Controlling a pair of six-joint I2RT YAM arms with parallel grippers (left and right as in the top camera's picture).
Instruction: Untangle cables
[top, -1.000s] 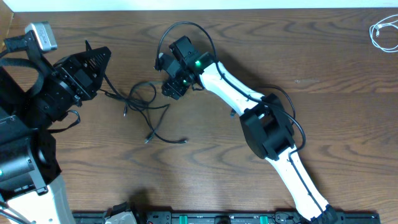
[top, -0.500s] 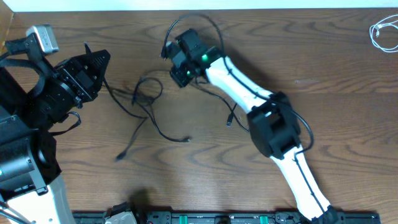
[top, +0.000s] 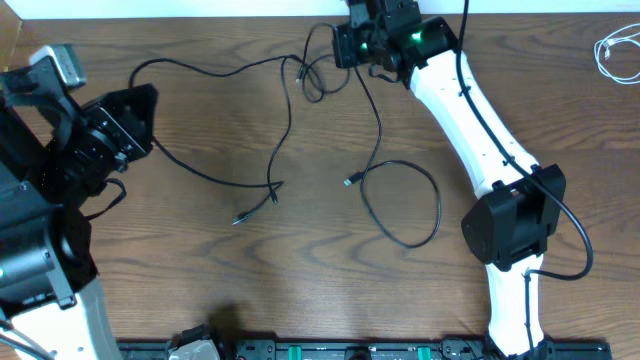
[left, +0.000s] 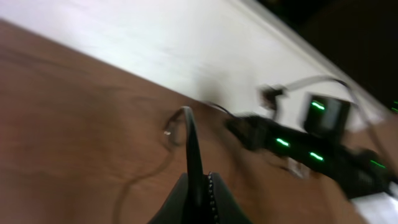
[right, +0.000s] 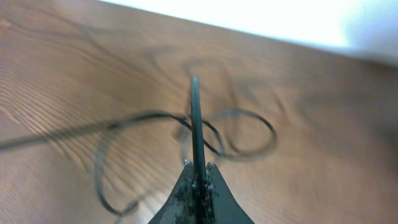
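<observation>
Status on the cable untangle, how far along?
Done: the white cable lies apart, in the overhead view's top-right corner. In hand: the left gripper and right gripper are each shut on the black cables, which hang slack between them. Left: the small loops by the right gripper and a crossing mid-table look tangled.

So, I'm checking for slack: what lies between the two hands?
The overhead view shows black cables spanning from the left hand to the right hand, sagging in loops over the bare table; nothing else lies there.
</observation>
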